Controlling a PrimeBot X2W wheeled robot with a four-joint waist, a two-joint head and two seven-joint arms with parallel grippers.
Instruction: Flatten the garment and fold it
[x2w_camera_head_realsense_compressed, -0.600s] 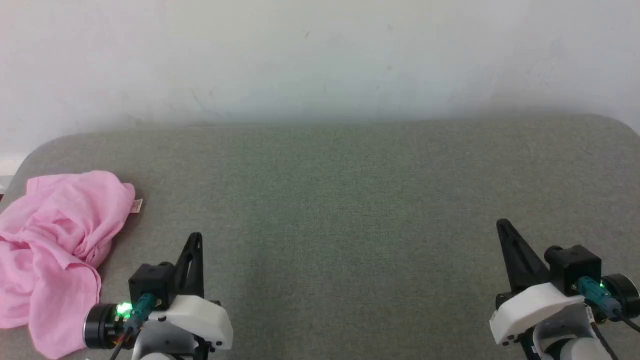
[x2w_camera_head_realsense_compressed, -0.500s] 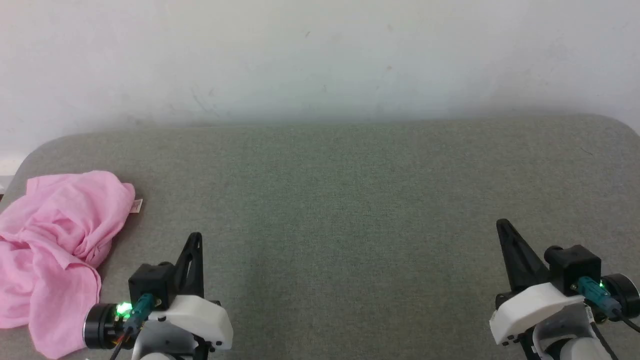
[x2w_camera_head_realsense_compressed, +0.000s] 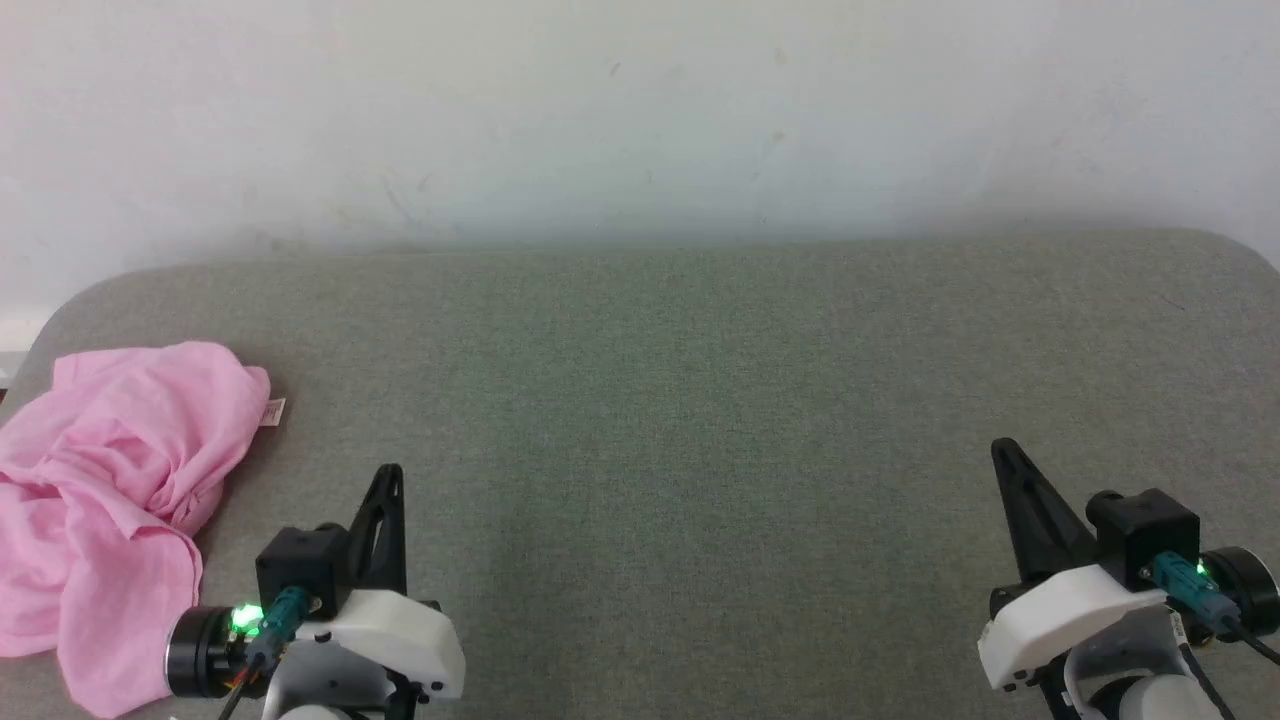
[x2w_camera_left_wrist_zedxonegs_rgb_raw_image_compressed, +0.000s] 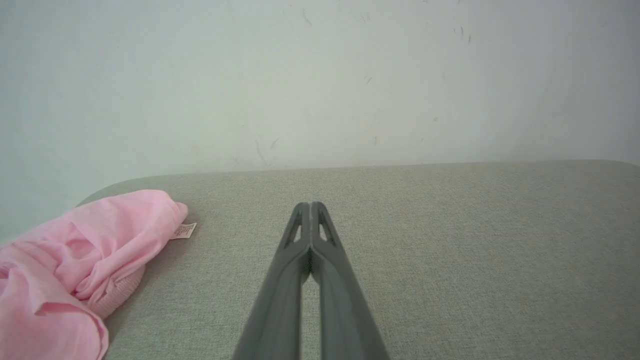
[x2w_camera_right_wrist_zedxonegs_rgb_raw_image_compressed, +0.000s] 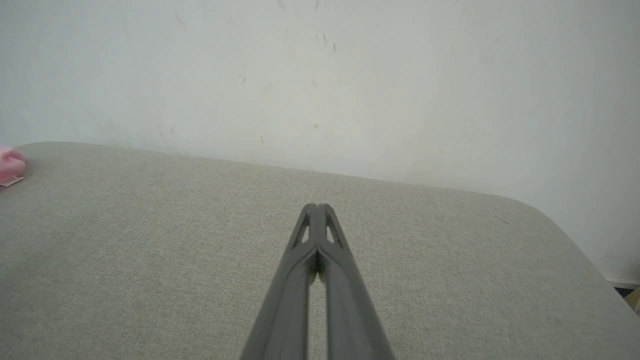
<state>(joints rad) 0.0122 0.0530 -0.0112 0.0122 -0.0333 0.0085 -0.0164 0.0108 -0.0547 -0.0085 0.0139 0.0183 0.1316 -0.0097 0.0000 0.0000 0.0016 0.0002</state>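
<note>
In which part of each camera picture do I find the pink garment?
Head view: garment at the left edge, crumpled.
Left wrist view: garment at the lower left.
Right wrist view: garment as a sliver at the left edge.
Shared landmark: its white tag.

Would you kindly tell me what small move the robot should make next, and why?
Probably open the left pincer and reach leftward to the garment: it lies crumpled and untouched on that side, while this pincer is shut and empty.
</note>
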